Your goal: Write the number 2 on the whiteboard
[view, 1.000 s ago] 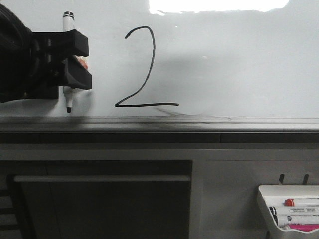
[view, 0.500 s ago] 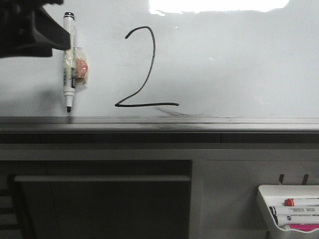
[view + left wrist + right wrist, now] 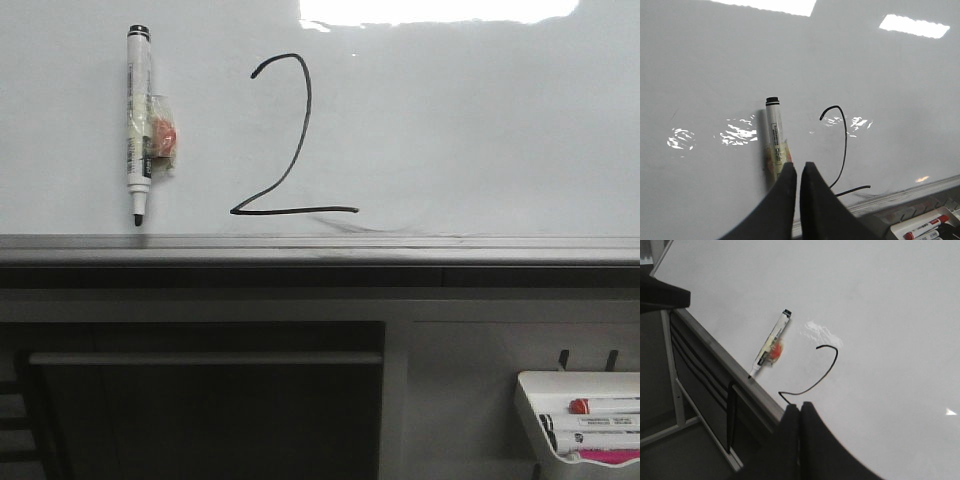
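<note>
A tall black number 2 (image 3: 309, 95) stands on the whiteboard (image 3: 460, 130), its base line just above the grey lower rim (image 3: 400, 246). A white marker (image 3: 138, 120) with a black cap clings upright to the board left of the digit, tip down, an orange-and-clear tag at its side. Neither gripper shows in the front view. In the left wrist view my left gripper (image 3: 798, 167) is shut and empty, drawn back from the marker (image 3: 776, 142) and the number 2 (image 3: 845, 145). My right gripper (image 3: 800, 407) is shut and empty, hanging off the board near the digit's base (image 3: 836, 357).
A white tray (image 3: 530, 400) holding spare markers hangs at the lower right under the board. A dark panel with a grey handle bar (image 3: 205, 358) sits below the rim. A glare patch (image 3: 430, 10) lies along the board's top edge.
Earlier my left gripper held the marker against the board. It let go, pulled away to the upper left, and has left the front view; the marker stays on the board.
</note>
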You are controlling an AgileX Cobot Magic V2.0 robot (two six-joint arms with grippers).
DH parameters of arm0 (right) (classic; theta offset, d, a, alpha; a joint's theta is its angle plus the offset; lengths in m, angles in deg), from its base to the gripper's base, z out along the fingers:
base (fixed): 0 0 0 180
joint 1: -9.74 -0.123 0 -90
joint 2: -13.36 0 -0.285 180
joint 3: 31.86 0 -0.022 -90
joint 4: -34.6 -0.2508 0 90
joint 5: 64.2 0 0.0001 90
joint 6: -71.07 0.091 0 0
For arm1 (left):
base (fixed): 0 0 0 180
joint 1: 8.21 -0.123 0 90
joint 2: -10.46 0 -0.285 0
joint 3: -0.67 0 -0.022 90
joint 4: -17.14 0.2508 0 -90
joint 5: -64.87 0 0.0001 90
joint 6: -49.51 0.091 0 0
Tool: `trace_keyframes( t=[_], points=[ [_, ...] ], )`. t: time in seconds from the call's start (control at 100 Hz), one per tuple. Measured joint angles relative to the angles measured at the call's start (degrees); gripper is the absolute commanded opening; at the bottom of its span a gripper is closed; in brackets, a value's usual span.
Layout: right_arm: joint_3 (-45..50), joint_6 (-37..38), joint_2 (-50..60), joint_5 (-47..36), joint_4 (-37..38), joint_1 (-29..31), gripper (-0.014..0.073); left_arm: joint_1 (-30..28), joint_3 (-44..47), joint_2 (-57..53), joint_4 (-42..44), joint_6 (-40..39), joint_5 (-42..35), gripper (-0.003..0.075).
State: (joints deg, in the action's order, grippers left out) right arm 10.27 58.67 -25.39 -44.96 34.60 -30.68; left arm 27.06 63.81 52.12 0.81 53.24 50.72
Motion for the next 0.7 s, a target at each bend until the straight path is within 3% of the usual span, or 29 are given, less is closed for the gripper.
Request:
trace_keyframes(
  t=[0.25,0.7],
  points=[
    [9.17,0.0,10.36,-0.16,0.0,0.0,-0.006,0.0,3.19,-8.36,1.06,0.0,0.0,-0.0019],
    [9.76,0.14,11.0,0.05,0.0,0.0,-0.006,0.0,3.19,-8.47,1.26,0.0,-0.14,-0.0019]
  ],
)
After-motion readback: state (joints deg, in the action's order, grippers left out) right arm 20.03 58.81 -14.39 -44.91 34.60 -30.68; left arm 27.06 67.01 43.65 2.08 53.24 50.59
